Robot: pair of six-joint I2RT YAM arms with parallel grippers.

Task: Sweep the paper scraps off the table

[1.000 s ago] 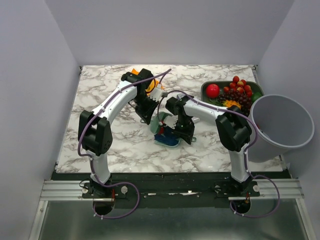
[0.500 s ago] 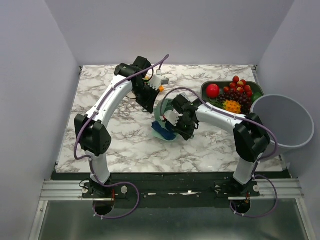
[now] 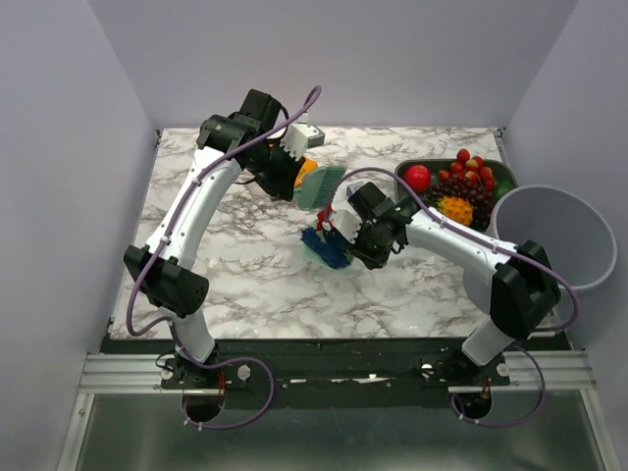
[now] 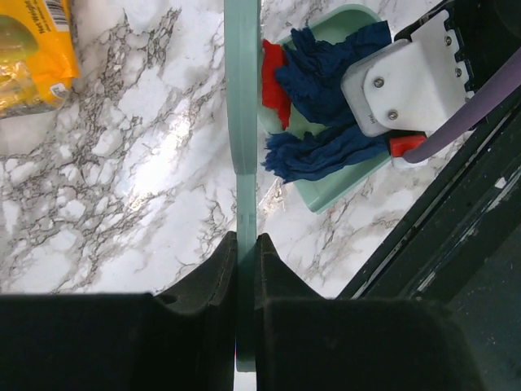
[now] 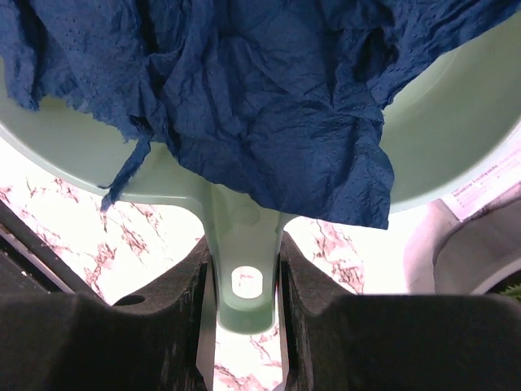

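brush swung away, left gripper clamped on it; right gripper clenches the dustpan handle.

Two arms; one table; one dustpan; one brush; one bin; one snack bag; one fruit tray.

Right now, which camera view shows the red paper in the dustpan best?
The left wrist view: the red paper lies clear in the dustpan, beside the blue paper. The top view shows it only as a tiny speck; the right wrist view shows blue paper, no red.
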